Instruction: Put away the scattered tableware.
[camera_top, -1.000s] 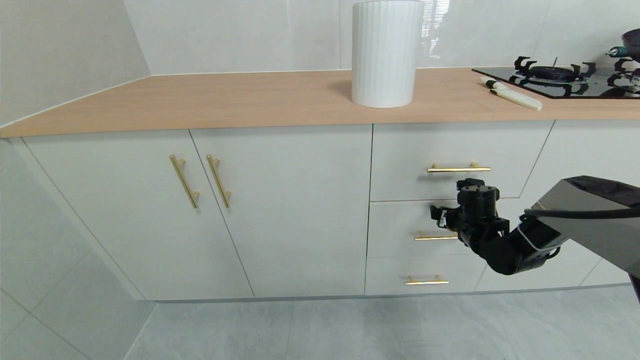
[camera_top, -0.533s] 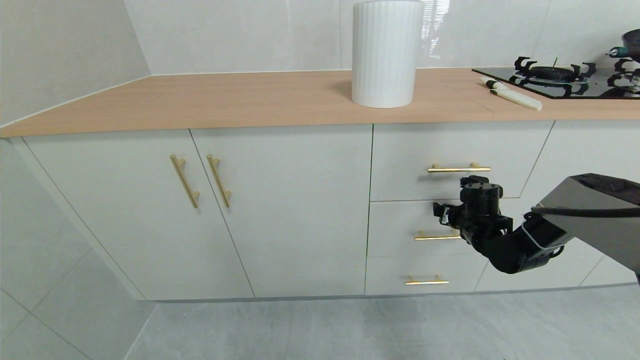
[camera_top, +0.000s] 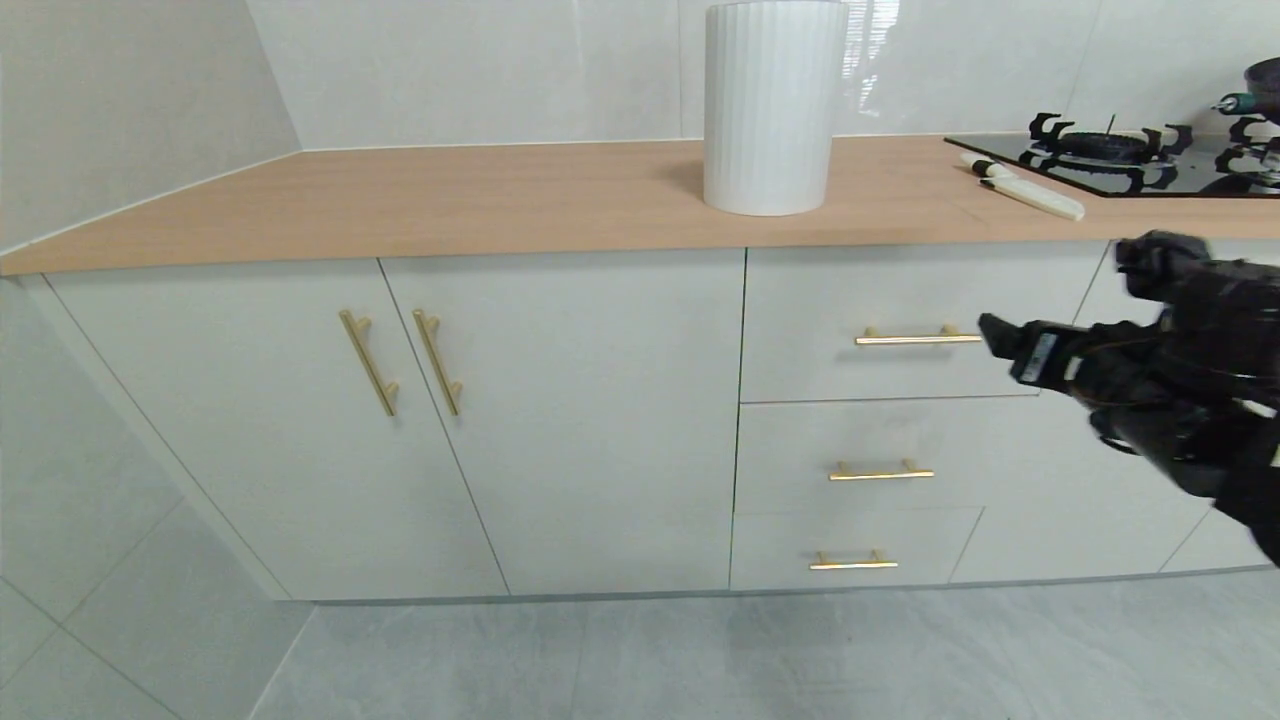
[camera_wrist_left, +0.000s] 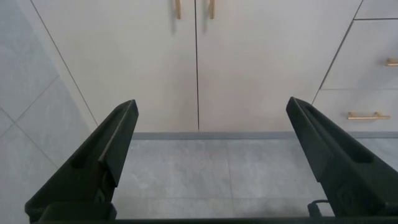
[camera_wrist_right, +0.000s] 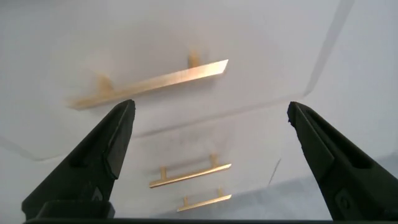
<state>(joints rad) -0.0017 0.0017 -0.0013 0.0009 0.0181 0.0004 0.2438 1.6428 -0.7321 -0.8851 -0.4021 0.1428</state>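
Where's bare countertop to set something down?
The largest free patch on the countertop runs from the side wall to the white ribbed canister. There is a smaller patch between the canister and the knife. The right end is crowded: the knife lies along the edge of the gas hob.

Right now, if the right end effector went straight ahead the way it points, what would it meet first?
Probably the top drawer front, near the end of its gold handle; the right end effector aims there, though depth is unclear.
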